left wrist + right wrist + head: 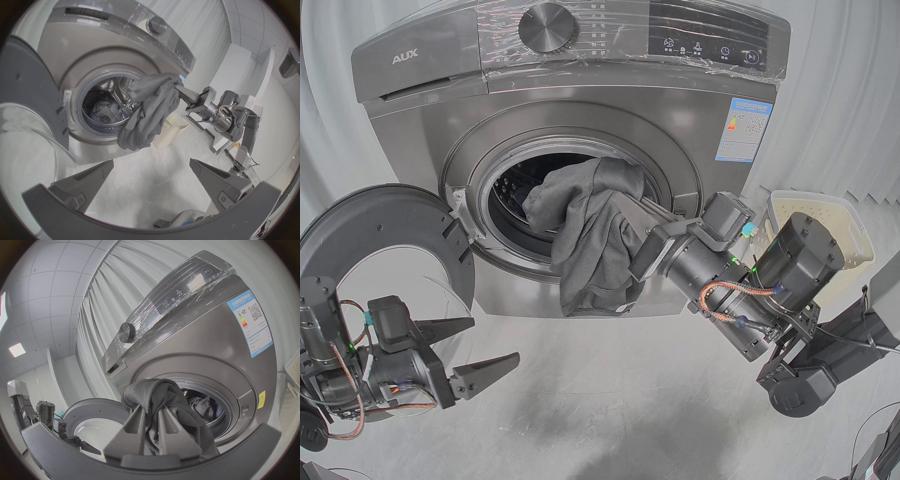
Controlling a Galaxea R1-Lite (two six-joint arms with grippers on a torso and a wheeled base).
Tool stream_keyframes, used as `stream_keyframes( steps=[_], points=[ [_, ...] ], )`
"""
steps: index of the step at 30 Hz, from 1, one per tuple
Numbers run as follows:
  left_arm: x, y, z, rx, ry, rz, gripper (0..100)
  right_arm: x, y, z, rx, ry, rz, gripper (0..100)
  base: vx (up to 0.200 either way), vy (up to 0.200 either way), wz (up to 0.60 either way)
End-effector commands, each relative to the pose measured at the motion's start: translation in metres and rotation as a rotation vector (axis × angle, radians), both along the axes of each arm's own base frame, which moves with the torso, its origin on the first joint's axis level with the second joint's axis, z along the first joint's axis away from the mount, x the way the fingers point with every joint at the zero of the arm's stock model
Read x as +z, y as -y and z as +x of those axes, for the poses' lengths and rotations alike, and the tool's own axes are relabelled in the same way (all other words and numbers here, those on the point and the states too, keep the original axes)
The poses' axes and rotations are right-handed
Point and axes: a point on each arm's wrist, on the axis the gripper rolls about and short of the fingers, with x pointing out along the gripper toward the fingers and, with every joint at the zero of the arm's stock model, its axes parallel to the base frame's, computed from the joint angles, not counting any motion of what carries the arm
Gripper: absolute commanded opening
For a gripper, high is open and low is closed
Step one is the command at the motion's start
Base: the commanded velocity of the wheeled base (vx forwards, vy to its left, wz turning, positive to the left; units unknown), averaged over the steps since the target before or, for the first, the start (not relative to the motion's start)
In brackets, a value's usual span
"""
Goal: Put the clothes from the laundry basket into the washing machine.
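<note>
A dark grey garment (590, 231) hangs in front of the washing machine's round opening (506, 194), its top at the drum mouth and its tail drooping below the rim. My right gripper (622, 197) is shut on the garment (165, 402) near its top. The same garment (150, 106) drapes from the right gripper (179, 89) in the left wrist view. More dark clothes (104, 111) lie inside the drum. My left gripper (487, 344) stands open low at the left, beside the swung-open door (381, 225), with nothing between its fingers.
The cream laundry basket (850, 225) stands on the floor right of the machine, behind my right arm. The open door (28, 93) blocks the left side. Pale floor (612, 387) lies in front of the machine. Curtains hang behind.
</note>
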Motion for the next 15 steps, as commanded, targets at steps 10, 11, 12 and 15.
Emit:
stream_keyframes(
  steps=[10,11,12,15],
  points=[
    [-0.024,0.029,0.047,-0.033,-0.135,0.055,100,-0.002,-0.004,-0.004,0.013,-0.004,-0.004,0,0.0,0.0,0.0],
    [-0.026,0.031,0.05,-0.037,-0.139,0.055,100,-0.002,-0.004,-0.005,0.017,-0.003,-0.004,0,0.0,0.0,0.0],
    [-0.027,0.032,0.051,-0.039,-0.143,0.055,100,-0.002,-0.004,-0.005,0.017,-0.004,-0.005,0,0.0,0.0,0.0],
    [-0.028,0.036,0.055,-0.044,-0.152,0.05,100,-0.002,-0.004,-0.005,0.017,-0.005,-0.006,0,0.0,0.0,0.0]
  ],
)
